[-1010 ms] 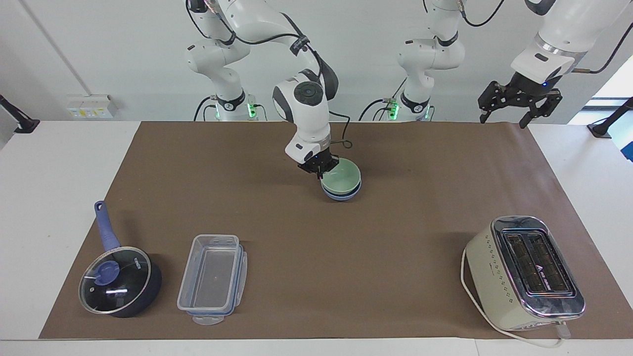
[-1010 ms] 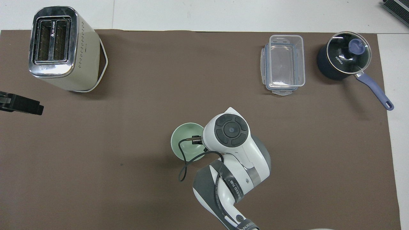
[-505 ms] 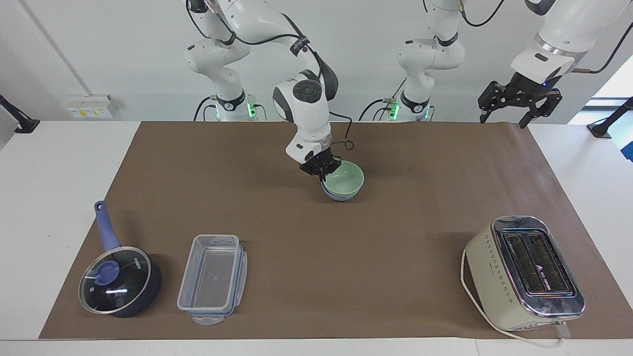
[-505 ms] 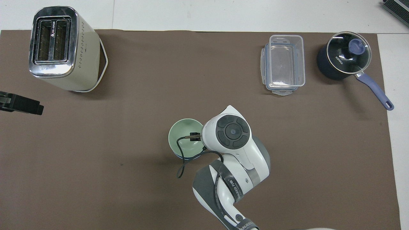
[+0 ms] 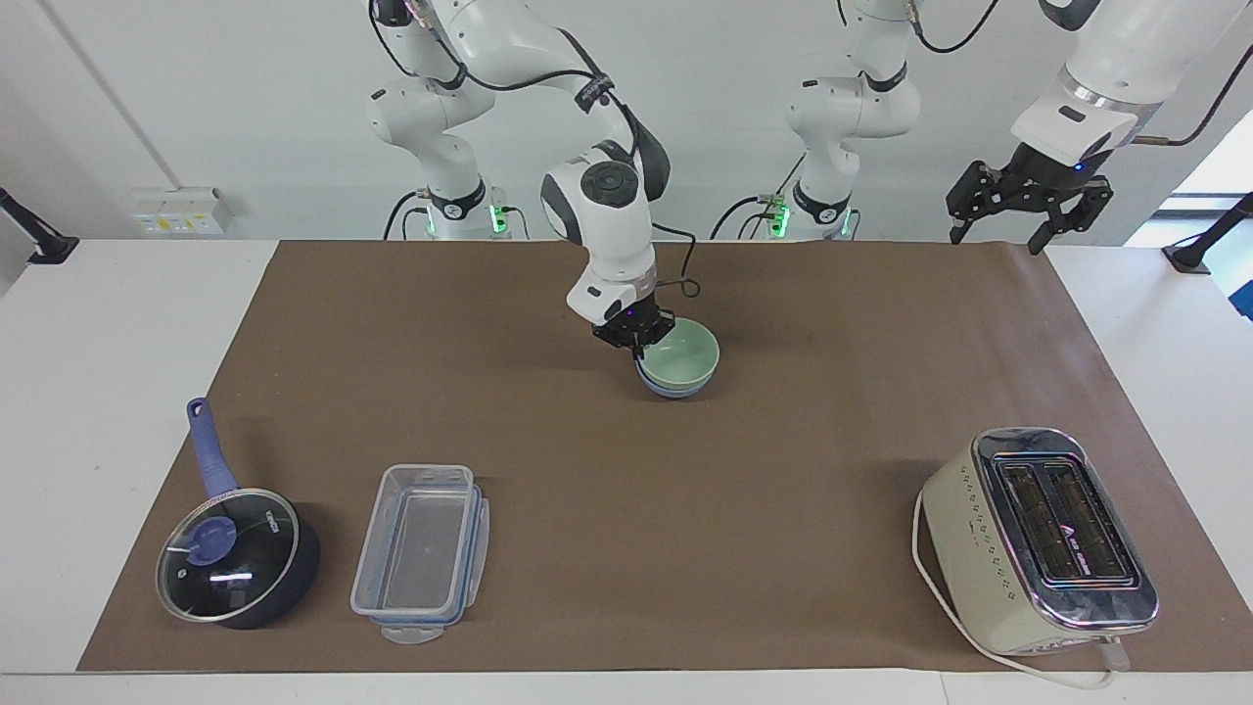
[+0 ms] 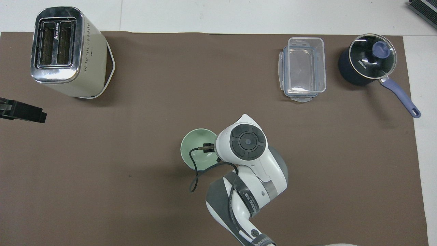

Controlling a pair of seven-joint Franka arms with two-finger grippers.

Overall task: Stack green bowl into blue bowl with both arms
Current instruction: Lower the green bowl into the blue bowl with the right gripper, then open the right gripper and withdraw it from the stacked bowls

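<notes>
Facing view shows a white table (image 5: 117,323) covered by a brown mat (image 5: 803,392), with a pale wall and the two arm bases at the robots' end. On the mat's edge farthest from the robots stand a toaster (image 5: 1038,539) toward the left arm's end, and a clear box (image 5: 421,553) and a lidded saucepan (image 5: 235,558) toward the right arm's end.

Mid-mat, near the robots, the green bowl (image 5: 680,354) sits nested in the blue bowl (image 5: 673,389), of which only a thin lower band shows. The right gripper (image 5: 638,338) is clamped shut on the green bowl's rim, on the side toward the right arm's end. From overhead the arm's wrist covers most of that gripper and one side of the green bowl (image 6: 197,150), and the blue bowl is hidden under the green one.

The left gripper (image 5: 1028,211) hangs with its fingers spread wide, holding nothing, over the mat's corner near the robots; overhead only its dark tip (image 6: 24,112) enters at the frame edge.

Compared with a second ago, the green bowl still sits in the blue one; the left arm has not moved.
</notes>
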